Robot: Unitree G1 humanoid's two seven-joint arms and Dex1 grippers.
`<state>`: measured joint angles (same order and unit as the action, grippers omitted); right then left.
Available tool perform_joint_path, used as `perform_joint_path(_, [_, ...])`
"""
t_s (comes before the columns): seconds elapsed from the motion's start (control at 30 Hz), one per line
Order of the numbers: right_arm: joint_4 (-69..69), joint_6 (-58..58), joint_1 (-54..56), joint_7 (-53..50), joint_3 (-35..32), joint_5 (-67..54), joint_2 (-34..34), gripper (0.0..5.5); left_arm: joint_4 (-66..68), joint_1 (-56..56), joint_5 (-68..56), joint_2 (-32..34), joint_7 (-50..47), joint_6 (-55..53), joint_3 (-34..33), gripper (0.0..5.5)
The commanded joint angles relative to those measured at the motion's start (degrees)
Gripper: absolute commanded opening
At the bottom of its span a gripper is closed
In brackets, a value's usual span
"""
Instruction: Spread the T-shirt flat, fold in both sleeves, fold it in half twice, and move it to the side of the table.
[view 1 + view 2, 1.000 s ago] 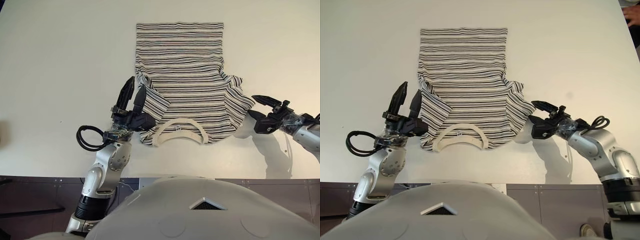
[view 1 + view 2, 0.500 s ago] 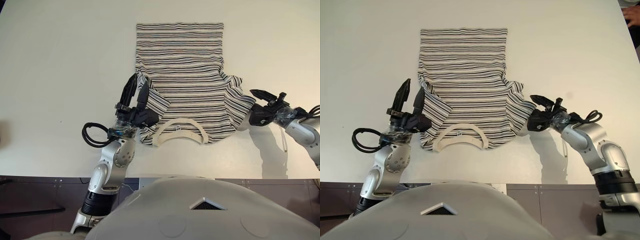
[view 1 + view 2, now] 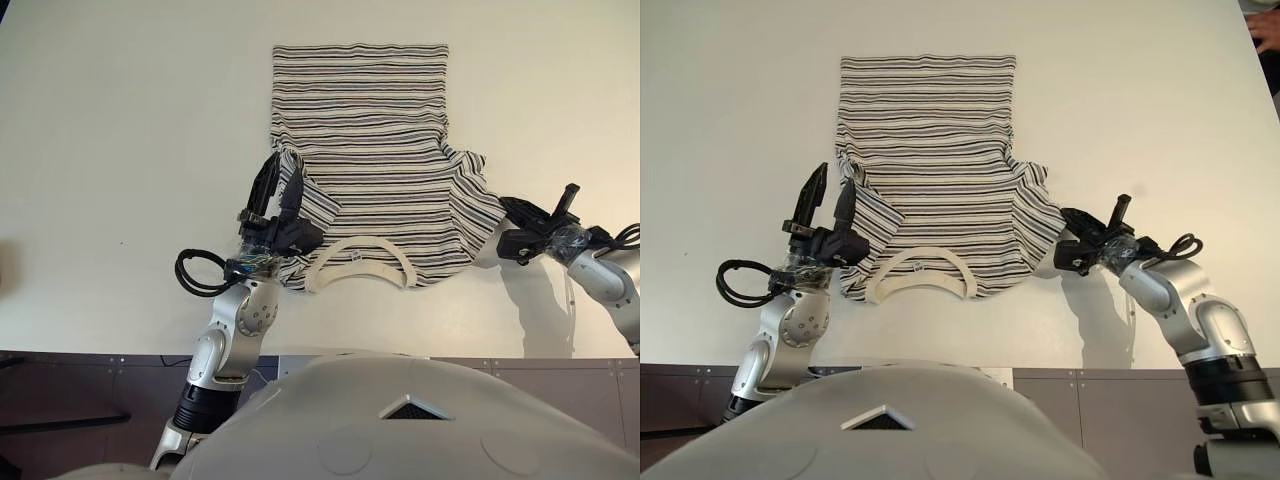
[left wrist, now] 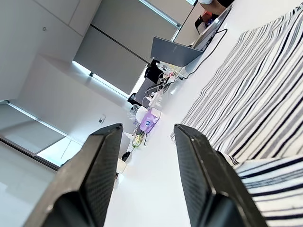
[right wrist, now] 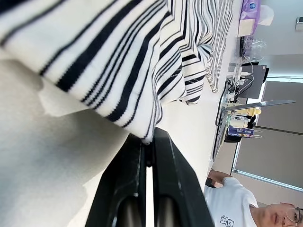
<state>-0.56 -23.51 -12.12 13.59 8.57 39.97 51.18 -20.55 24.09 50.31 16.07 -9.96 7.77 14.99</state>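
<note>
T-shirt edge nipped in right pincer, wrist view; left pincer agape.

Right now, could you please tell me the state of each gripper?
Left gripper: open, holding nothing.
Right gripper: closed on the sleeve edge of the T-shirt.

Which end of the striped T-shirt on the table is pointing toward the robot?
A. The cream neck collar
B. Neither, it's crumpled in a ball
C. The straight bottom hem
A: the cream collar sits at the edge of the T-shirt nearest the robot, and the straight hem lies at the far end.
</note>
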Motion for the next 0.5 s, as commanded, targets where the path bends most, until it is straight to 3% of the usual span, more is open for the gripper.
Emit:
perform_joint_path(0.03, [7.14,-2.02,-1.98,-2.06,-3.53,-5.07,-2.08,0.13,-0.72,0.54,0.26,0.13,-0.01,-0.33,-0.04,2.01])
perform_joint_path(0.2, [10.22,-3.29,-2.91,-2.62,-1.97,-4.96,-5.14,0.13,-0.56,0.11,-0.29,0.81,0.79,-0.26,-0.44,2.01])
perform_joint_path(0.5, [11.24,-1.18,4.43,2.88,8.31,-1.75,-13.99,0.13,0.94,-1.34,-3.39,5.47,3.08,1.08,-4.44,2.01])
